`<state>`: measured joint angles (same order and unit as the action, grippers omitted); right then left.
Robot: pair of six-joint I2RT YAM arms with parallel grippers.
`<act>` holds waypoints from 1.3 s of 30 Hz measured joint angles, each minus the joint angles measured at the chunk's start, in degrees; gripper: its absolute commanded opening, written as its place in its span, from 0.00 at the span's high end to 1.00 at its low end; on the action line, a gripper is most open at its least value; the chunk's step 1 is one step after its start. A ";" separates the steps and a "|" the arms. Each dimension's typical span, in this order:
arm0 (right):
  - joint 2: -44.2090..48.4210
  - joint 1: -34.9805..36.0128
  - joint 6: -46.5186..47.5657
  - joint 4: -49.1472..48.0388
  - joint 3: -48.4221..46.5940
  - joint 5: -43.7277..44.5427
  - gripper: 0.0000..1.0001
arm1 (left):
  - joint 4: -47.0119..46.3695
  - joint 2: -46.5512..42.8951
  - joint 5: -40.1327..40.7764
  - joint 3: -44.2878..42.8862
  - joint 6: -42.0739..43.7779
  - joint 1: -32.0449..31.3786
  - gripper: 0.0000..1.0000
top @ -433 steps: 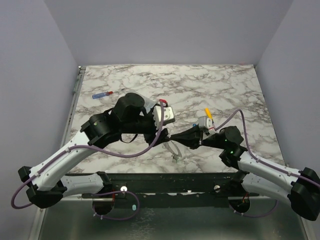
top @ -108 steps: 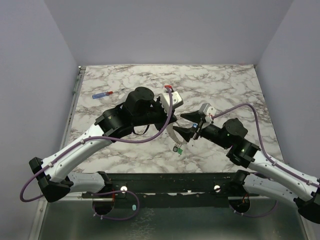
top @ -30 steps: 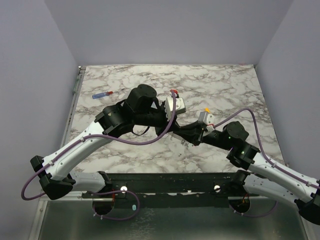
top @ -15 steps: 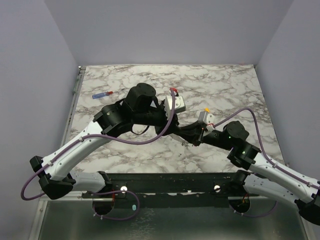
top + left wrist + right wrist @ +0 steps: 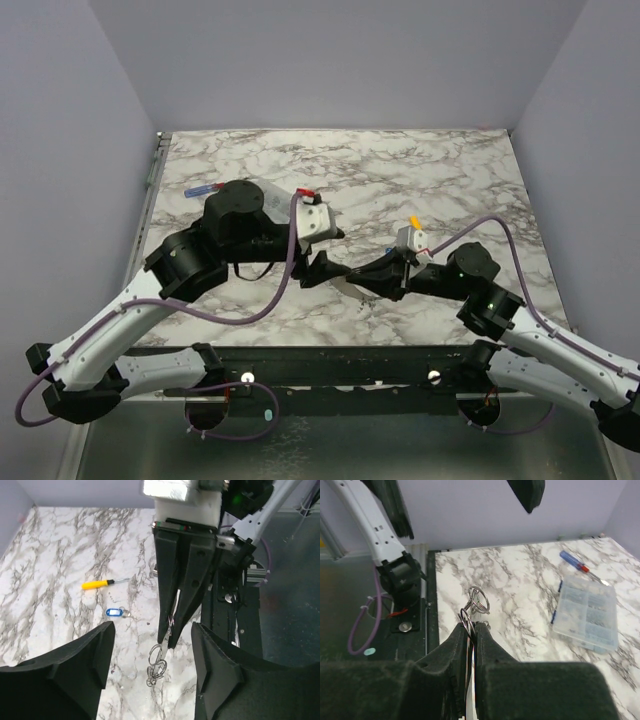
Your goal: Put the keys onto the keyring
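My right gripper [image 5: 472,626] is shut on the keyring [image 5: 479,600], a cluster of thin silver wire loops that sticks out past its fingertips. The left wrist view looks at that gripper [image 5: 169,635] head-on, with the keyring [image 5: 157,660] dangling from its tip above the marble. My left gripper [image 5: 152,625] stands open, its fingers [image 5: 75,680] wide to either side of the ring and apart from it. One of the keys, with a blue tag [image 5: 116,612], lies flat on the table beyond. From above, the left gripper [image 5: 318,270] faces the right gripper [image 5: 352,282] near the table's front middle.
A yellow-handled screwdriver [image 5: 102,583] lies near the blue-tagged key. A clear compartment box [image 5: 587,612] and a red-and-blue screwdriver [image 5: 577,565] sit at the table's back left, the screwdriver [image 5: 205,189] partly under the left arm. The table's front edge [image 5: 330,348] runs close below both grippers.
My left gripper has opened and pulled back to the left, away from the right gripper's tip. The right gripper has stayed put, still gripping the keyring.
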<state>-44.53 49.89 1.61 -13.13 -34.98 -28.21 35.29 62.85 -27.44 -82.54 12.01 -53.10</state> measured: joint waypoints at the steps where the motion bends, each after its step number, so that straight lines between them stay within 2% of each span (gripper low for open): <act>1: 0.20 0.00 -0.39 0.24 -0.28 -1.29 0.99 | -0.98 -1.97 -0.57 2.29 0.35 0.00 0.28; 8: 0.59 0.02 -3.69 1.31 -3.98 -8.15 0.99 | -10.03 -12.17 -4.26 17.03 3.34 0.00 0.29; 14: 0.26 0.02 -5.42 2.40 -6.29 -9.97 0.99 | -17.33 -12.66 -6.01 23.23 2.58 0.00 0.43; 18: -0.52 0.02 -5.88 2.78 -6.67 -10.10 0.99 | -20.85 -12.55 -7.76 24.33 1.25 0.00 0.52; 25: -1.70 0.02 -6.05 3.28 -6.80 -10.03 0.99 | -24.76 -12.37 -9.73 24.33 -1.14 0.00 0.56; 39: -1.68 0.02 -6.01 3.32 -6.80 -8.81 0.99 | -26.16 -11.72 -8.87 24.94 -5.35 0.00 0.63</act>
<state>-46.22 49.91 -4.40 -9.80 -41.78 -37.01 9.13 51.13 -36.32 -57.60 6.66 -53.10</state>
